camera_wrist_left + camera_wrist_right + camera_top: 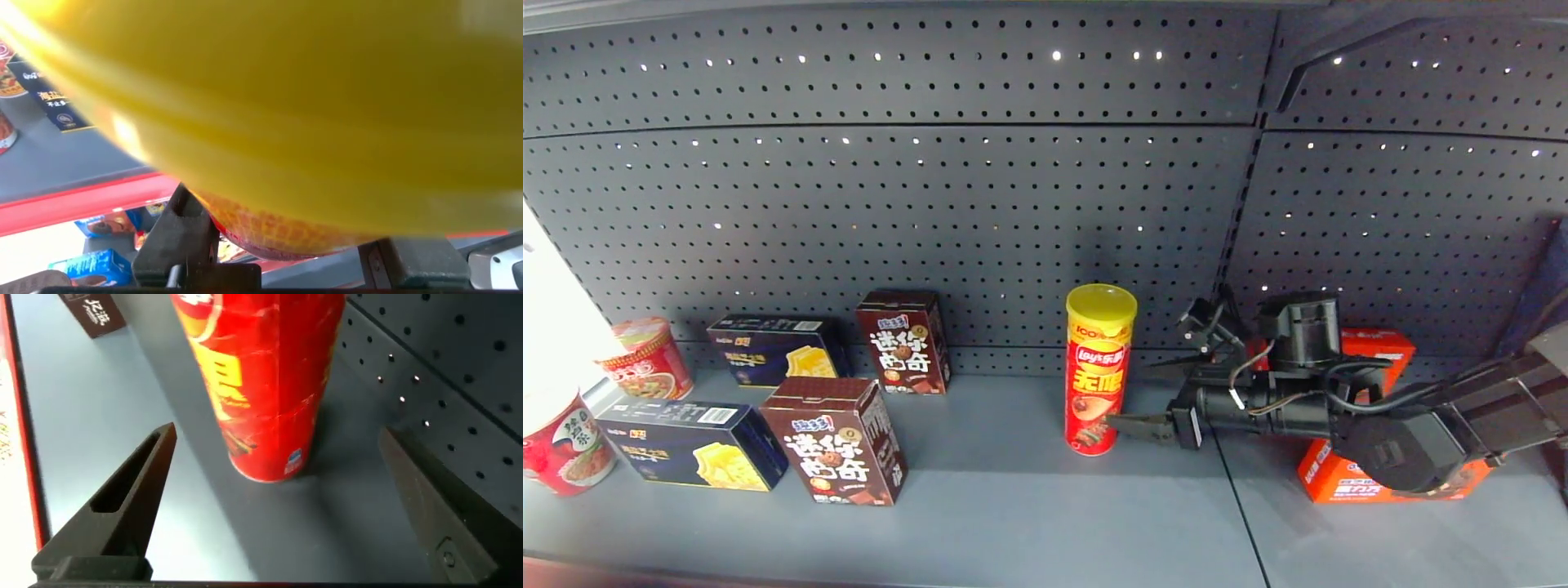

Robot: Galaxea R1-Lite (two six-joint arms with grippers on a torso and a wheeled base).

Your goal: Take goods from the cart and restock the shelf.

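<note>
black right arm level, jaws apart

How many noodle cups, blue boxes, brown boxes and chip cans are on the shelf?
Noodle cups: 2
Blue boxes: 2
Brown boxes: 2
Chip cans: 1
Total: 7

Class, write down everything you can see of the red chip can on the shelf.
The chip can is a tall red cylinder with a yellow lid and a printed, cardboard-looking wall. It stands upright and closed on the grey shelf near the pegboard back. The open right hand flanks its base.
</note>
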